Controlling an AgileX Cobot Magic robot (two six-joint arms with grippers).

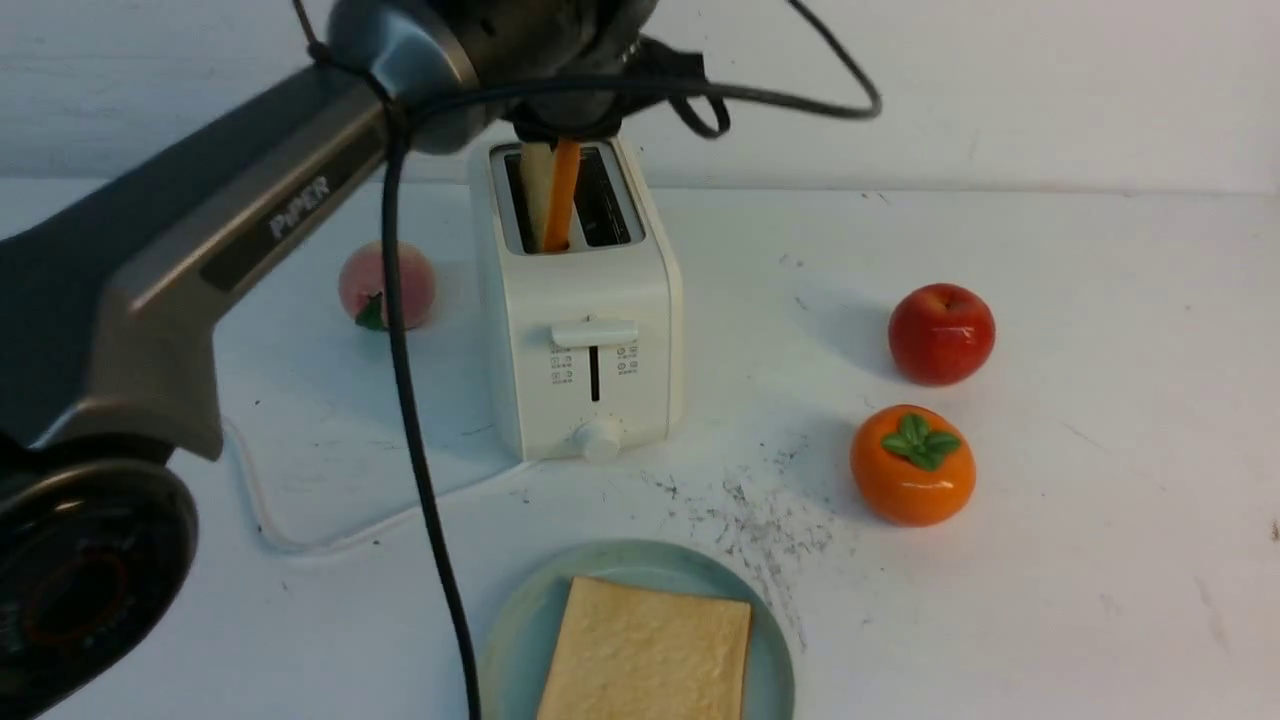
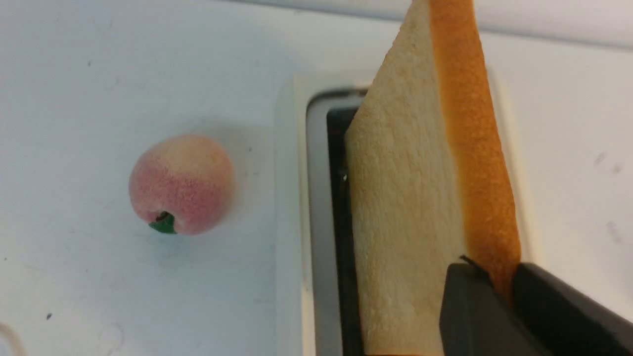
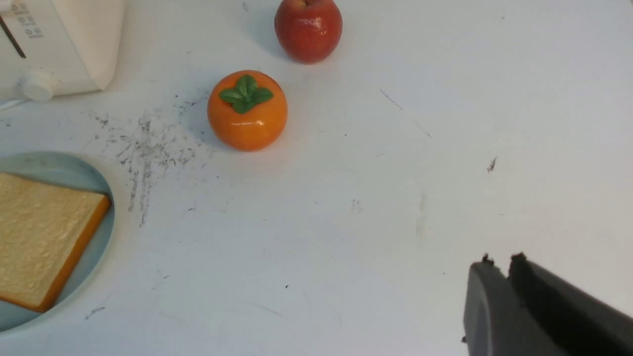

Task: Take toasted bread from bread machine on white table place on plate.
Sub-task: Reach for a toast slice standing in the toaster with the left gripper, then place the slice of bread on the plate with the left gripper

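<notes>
Holding: my left gripper [image 2: 499, 277] is pinched on the orange-brown crust of one toast slice [image 2: 410, 198]. In the left wrist view I see a dark finger on either side of that edge.
Held slice: it stands on edge in the left-hand slot of the toaster [image 1: 590, 290]. Its lower part is inside the slot, and its upper part sticks out of the top, leaning a little.
Left arm: in the front view it reaches from the near left across to above the toaster, and its black cable [image 1: 420, 450] hangs down in front.
Right gripper [image 3: 499, 267]: I see the fingers drawn together with only a thin slit between them, gripping nothing, over bare white table [image 1: 1050, 500].
Second slice [image 1: 645, 655]: it lies flat on the pale blue-green plate [image 1: 520, 620], tan face up.
Plate position: it sits on the table in front of the toaster, near the camera and apart from it.
Toaster front: the lever [image 1: 594, 332] and the round knob [image 1: 599, 440] face me, and the white cord [image 1: 300, 530] loops out to the left.
Peach [image 1: 385, 285]: it rests on the table just left of the toaster.
Red apple [image 1: 940, 333]: it sits well to the right of the toaster.
Persimmon [image 1: 912, 465]: it sits just in front of the apple, beside a patch of dark scuffs.
</notes>
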